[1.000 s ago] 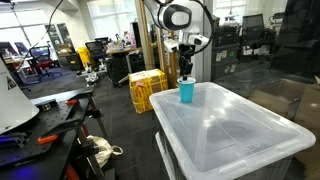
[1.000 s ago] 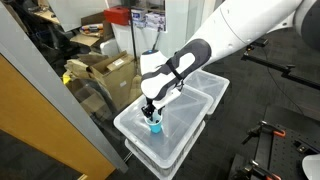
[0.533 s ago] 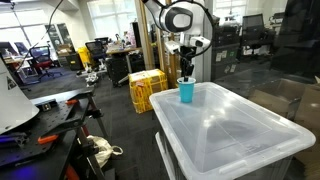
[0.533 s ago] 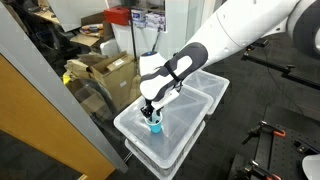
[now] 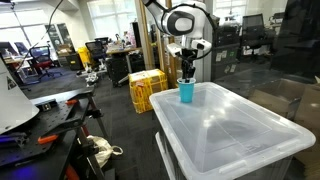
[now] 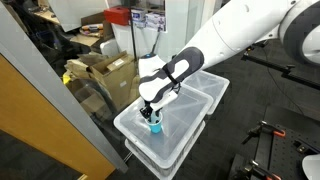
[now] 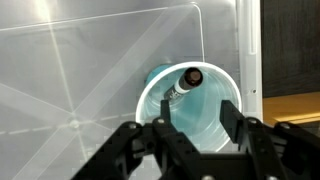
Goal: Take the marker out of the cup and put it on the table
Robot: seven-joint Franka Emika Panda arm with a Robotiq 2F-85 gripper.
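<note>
my gripper [image 7: 197, 128]: black, matte | cup [image 7: 205, 118] right under it: light blue-teal inside, whitish rim | marker [image 7: 181, 88] in that cup: pale grey barrel, dark round end | table [image 7: 80, 60] beneath me: translucent white, pale glare streaks | my arm [image 6: 230, 35] behind: glossy white | crate [image 5: 147, 90] beyond the gripper: yellow

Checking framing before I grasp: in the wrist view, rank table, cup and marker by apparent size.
1. table, fills most of the frame
2. cup
3. marker, seen nearly end-on inside the cup, so foreshortened
</note>
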